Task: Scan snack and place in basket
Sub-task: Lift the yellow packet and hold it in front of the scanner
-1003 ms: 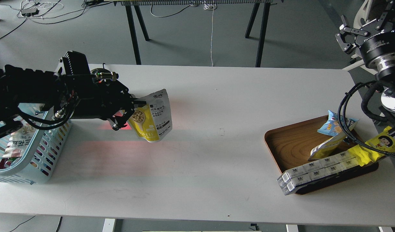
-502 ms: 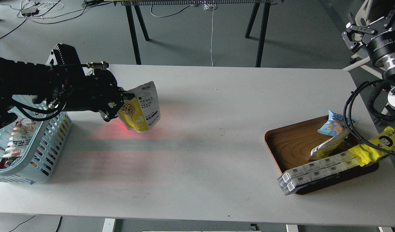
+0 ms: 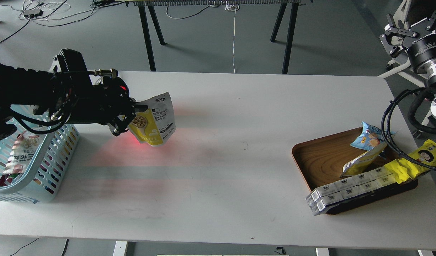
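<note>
The left claw [image 3: 132,115] pinches the snack [image 3: 153,121] by its left edge, holding it clear above the bench [image 3: 225,149] so it hangs face-out, probably so the red scanner glow on the surface beneath can catch it. The basket [image 3: 29,167] sits just to the left, a short carry away. The right claw [image 3: 399,33] hangs spread and idle at the far right, well away from the wooden tray [image 3: 324,160].

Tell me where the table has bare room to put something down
The widest bare stretch of the table lies between the blue basket on the left and the wooden tray on the right, forward of the snack that the left gripper holds. The tray's right half is crowded with packs, and the basket already holds some.
</note>
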Available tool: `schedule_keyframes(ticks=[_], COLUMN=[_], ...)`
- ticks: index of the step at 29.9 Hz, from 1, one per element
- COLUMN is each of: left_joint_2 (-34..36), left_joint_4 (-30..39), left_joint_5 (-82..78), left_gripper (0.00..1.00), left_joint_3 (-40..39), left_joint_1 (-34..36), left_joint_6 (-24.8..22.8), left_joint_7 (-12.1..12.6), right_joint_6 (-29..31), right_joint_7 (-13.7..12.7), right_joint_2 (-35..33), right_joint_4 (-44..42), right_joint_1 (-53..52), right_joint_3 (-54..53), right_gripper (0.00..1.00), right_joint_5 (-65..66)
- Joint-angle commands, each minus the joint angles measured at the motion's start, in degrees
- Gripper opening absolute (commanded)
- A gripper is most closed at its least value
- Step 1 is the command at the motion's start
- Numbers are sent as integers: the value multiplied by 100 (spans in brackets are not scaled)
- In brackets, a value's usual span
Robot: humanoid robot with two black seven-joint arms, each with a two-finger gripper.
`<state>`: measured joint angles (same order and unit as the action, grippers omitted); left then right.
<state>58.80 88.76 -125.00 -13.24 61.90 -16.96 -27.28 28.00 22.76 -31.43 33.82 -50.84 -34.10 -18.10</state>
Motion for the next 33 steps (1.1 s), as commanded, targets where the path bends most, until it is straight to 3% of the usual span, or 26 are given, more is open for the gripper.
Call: schedule_keyframes(ticks=[1, 33], left_joint_2=[-9, -211], left_joint_4=[1, -307], left_joint_5=[0, 0], left_gripper=[0, 0], left_joint_3=[-178, -3], left_joint_1=[24, -143], left_joint_6=[-9, -9], left_joint_7=[-72, -72], right_joint_6=[0, 0], right_joint_7=[0, 9], right_joint_2=[-4, -65], right_joint_4=[2, 10], right_joint_1=[4, 4], right_joint_3=[0, 0], right_gripper=[99, 99], right_joint_5=[0, 0])
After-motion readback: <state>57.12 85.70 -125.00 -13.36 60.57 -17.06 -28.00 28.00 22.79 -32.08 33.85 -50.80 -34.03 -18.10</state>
